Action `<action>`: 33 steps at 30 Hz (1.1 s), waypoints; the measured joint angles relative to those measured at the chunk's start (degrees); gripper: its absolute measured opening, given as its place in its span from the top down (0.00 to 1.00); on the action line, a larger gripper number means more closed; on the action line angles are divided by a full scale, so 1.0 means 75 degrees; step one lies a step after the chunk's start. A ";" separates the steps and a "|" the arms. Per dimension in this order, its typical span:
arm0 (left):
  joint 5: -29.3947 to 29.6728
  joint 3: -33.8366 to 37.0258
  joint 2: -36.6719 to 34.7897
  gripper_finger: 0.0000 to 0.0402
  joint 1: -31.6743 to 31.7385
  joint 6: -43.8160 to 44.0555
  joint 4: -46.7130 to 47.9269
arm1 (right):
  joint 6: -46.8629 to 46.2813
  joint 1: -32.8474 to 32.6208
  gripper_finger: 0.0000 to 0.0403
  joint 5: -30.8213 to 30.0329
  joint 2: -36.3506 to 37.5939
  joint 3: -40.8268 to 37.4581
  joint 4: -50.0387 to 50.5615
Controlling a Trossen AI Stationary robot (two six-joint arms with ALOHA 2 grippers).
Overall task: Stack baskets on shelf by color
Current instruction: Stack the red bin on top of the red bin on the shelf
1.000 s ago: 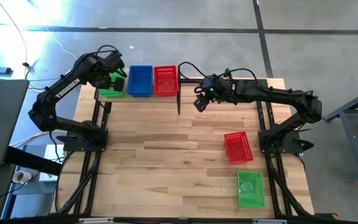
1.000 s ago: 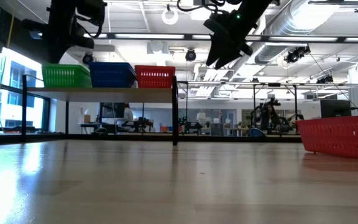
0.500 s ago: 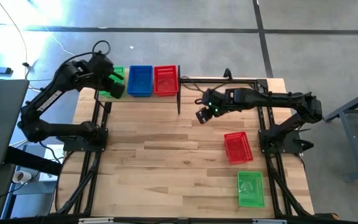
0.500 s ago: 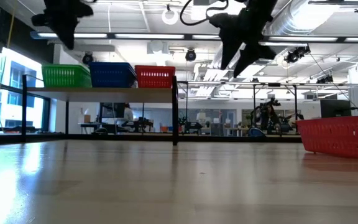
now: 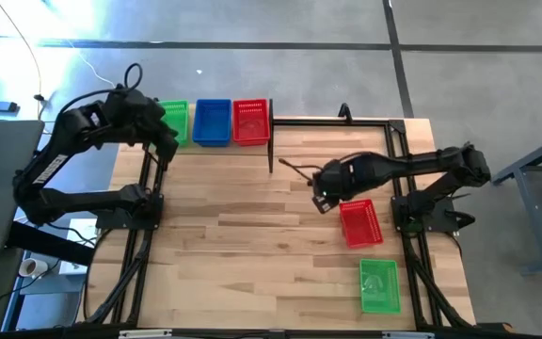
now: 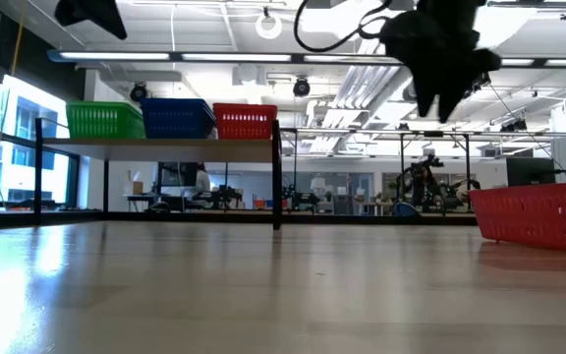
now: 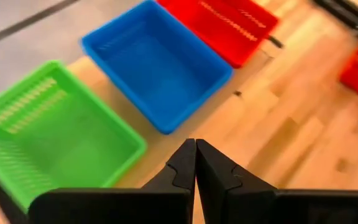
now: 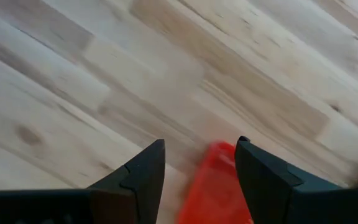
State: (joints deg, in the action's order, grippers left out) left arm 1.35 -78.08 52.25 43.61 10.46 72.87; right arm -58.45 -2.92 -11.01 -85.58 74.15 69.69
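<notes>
Behind the bench stretches a large workshop hall with ceiling ducts and strip lights, seen level across the plank-topped table [image 5: 252, 235]; at the table's far left corner stands the shelf [image 6: 165, 145], a light board in a thin black frame, carrying three baskets in a row: a green basket [image 5: 174, 122] at the outer end, a blue basket [image 5: 212, 121] in the middle, and a red basket [image 5: 250, 120] at the inner end, each just beside its neighbour; in the low view they sit upright side by side on the board. Near the right edge a second red basket [image 5: 359, 222] lies on the planks, and closer to the near right corner a second green basket [image 5: 379, 285] lies apart from it. The left gripper [image 5: 165, 146] hangs over the far left corner, beside the shelf's near edge, its fingers [image 7: 182, 171] pressed together and holding nothing; its wrist view looks down on the green and blue baskets. The right gripper [image 5: 322, 200] hovers above the table just beside the far end of the loose red basket; its fingers [image 8: 138, 174] stand apart, empty, with the red basket's edge showing between them below.
</notes>
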 joint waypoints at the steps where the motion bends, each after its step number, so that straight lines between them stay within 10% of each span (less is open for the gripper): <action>1: -0.0150 0.0000 -0.0023 1.00 -0.0045 -0.0024 0.0002 | -0.0100 -0.0103 0.56 -0.0065 0.0000 0.0000 0.0197; 15: -0.0940 0.0000 0.0052 1.00 -0.1058 0.0037 -0.0568 | -0.1962 -0.1383 0.56 -0.0762 0.0003 0.0000 0.2729; 33: -0.0870 0.0000 0.0067 1.00 -0.1789 0.0189 -0.0835 | -0.3626 -0.2118 0.56 0.0020 0.1202 -0.2241 0.1996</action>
State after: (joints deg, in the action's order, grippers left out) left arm -5.17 -78.08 52.75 30.19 11.88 66.61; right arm -85.65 -18.81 -10.86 -76.57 57.35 84.66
